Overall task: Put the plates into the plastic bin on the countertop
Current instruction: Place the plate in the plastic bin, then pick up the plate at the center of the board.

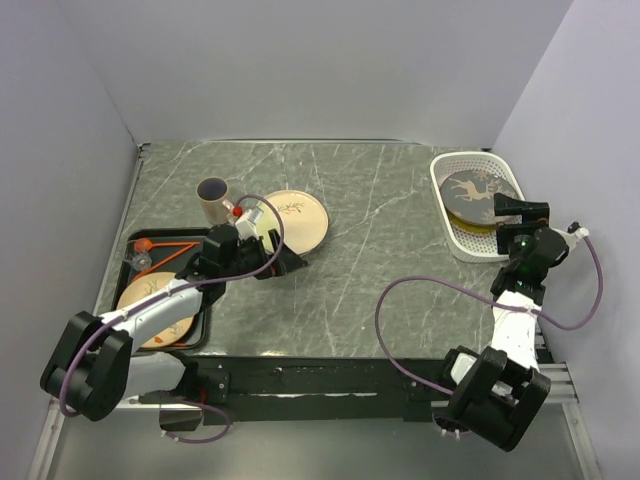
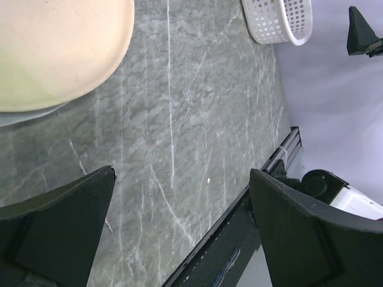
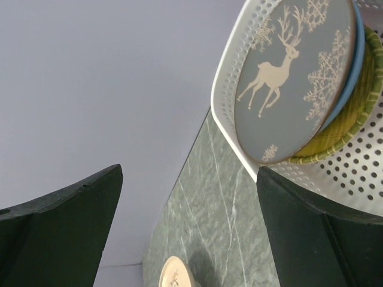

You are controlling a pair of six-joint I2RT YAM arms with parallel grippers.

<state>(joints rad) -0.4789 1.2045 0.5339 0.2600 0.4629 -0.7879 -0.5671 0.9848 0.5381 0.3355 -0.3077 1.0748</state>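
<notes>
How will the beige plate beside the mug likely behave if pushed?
The beige plate looks rigid and glazed, so it is probably slippery and breakable. Lying flat on the smooth countertop, it would likely slide rather than tip or roll.

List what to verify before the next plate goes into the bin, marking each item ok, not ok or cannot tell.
1. Left jaws open and empty: ok.
2. Right jaws open, nothing between them: ok.
3. Deer plate inside the bin, resting on a blue plate and a green plate: ok.
4. Room in the bin for more: cannot tell.
5. Beige plate lies alone on the counter, mug apart from it: ok.
6. Tray plate reachable: not ok, left arm crosses over it.
</notes>
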